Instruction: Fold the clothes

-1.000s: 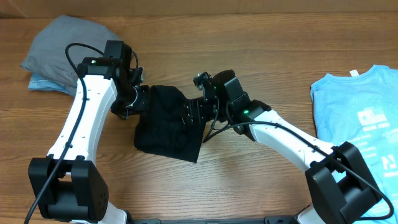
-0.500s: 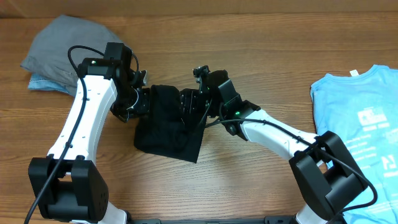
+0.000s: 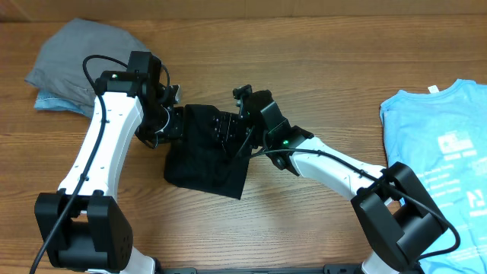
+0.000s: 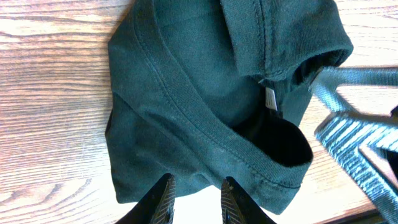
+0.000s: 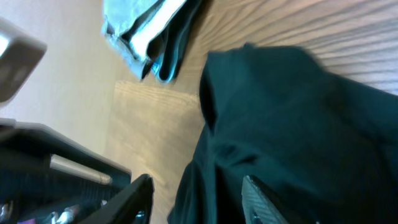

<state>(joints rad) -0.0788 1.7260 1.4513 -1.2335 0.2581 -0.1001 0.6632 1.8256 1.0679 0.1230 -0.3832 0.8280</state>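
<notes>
limp, light black shirt [image 3: 204,164]
left gripper [image 4: 197,198] pinches its hem; right gripper [image 5: 196,194] i can't tell; i'd grab stitched edges.

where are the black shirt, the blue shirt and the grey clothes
black shirt [image 3: 202,171], overhead view, lower folded part
blue shirt [image 3: 415,122], overhead view, plain front
grey clothes [image 3: 61,57], overhead view, middle of heap
</notes>
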